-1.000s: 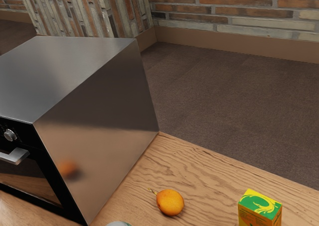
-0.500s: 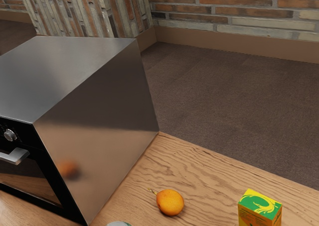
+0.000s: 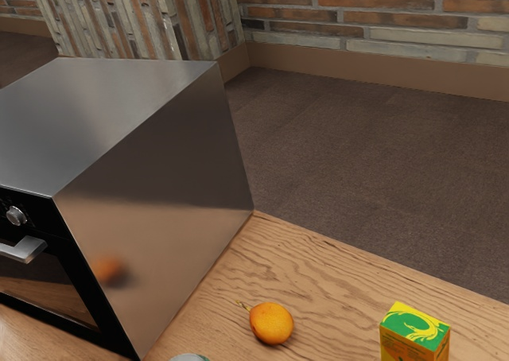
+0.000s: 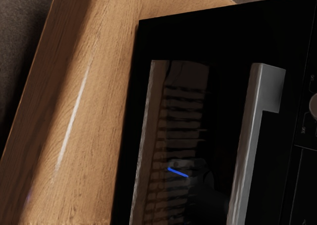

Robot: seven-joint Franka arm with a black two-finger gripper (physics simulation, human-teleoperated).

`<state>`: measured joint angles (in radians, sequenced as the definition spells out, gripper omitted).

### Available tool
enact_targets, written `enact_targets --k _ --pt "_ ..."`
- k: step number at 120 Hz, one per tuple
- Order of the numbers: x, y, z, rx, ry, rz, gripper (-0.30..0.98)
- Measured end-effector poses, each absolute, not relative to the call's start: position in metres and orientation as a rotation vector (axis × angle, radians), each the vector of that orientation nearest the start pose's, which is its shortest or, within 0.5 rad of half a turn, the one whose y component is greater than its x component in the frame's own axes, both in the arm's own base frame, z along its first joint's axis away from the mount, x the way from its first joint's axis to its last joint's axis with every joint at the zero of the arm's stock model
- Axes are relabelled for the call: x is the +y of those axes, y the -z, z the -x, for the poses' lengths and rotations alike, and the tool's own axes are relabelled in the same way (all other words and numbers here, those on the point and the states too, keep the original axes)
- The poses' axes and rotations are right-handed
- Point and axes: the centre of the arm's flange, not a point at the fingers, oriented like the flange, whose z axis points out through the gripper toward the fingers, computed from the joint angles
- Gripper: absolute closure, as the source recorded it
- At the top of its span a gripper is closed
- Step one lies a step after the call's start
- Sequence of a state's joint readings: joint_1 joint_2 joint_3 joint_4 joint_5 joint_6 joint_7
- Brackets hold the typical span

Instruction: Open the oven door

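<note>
At the exterior view's left stands the oven (image 3: 151, 194), with a brushed metal shell and a black front. Its door (image 3: 48, 285) looks shut, flush with the front, and a silver handle (image 3: 24, 250) juts out near the door's top edge. My wrist view faces the dark glass door (image 4: 185, 111) from close by, with the long handle bar (image 4: 252, 121) in front of my hand and no finger seen on it. A dim reflection of the arm with a blue streak lies in the glass.
A round orange fruit (image 3: 271, 324) and a green-yellow carton (image 3: 414, 333) stand on the wooden table (image 3: 318, 258) beside the oven. Part of a pale object (image 3: 189, 358) is at the exterior view's lower edge. A control knob (image 3: 16, 215) sits above the handle.
</note>
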<state>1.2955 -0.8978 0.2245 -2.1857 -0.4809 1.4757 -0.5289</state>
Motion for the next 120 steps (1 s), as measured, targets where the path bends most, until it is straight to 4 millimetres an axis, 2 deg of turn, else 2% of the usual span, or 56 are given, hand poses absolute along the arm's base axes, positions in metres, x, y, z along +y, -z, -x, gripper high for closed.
enact_targets --k 9,32,38,48,60,83,120 --pt "0.253 -0.699 -0.025 2.056 -0.597 -1.515 0.0" --pt "0.242 -0.686 -0.045 1.941 -0.562 -1.605 0.0" --pt "0.239 -0.686 -0.044 1.913 -0.565 -1.619 0.0" --pt "0.235 -0.686 -0.028 1.869 -0.585 -1.608 0.0" --pt "0.241 -0.681 -0.022 1.829 -0.572 -1.596 0.0" --pt "0.25 -0.672 -0.063 1.768 -0.499 -1.673 0.0" --pt "0.253 -0.668 -0.103 1.711 -0.478 -1.757 0.0"
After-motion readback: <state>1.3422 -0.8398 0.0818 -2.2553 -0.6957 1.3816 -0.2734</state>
